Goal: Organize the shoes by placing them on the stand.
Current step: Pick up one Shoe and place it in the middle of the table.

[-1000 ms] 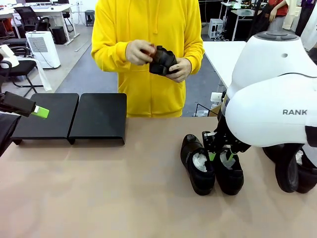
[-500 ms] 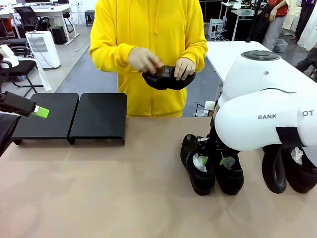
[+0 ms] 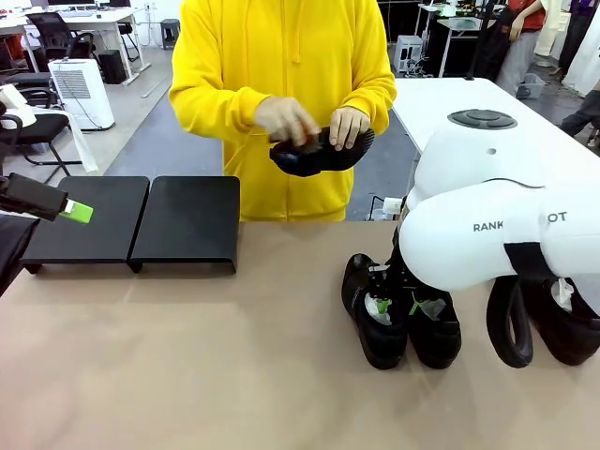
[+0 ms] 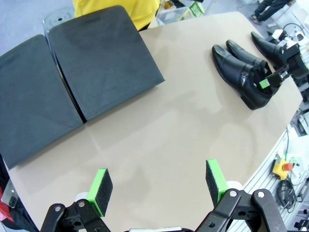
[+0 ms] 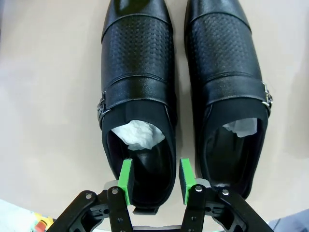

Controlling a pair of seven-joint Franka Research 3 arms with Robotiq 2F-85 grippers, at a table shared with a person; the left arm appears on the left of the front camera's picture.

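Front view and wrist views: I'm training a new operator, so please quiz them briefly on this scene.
1. True or false: a shoe already rests on the stand.
2. Relative to the shoes, the right gripper is: A) far away; B) straddling one shoe's side wall; C) clamped on a toe.
3. What is the person holding?
Key: 1 false; 2 B; 3 a black shoe.
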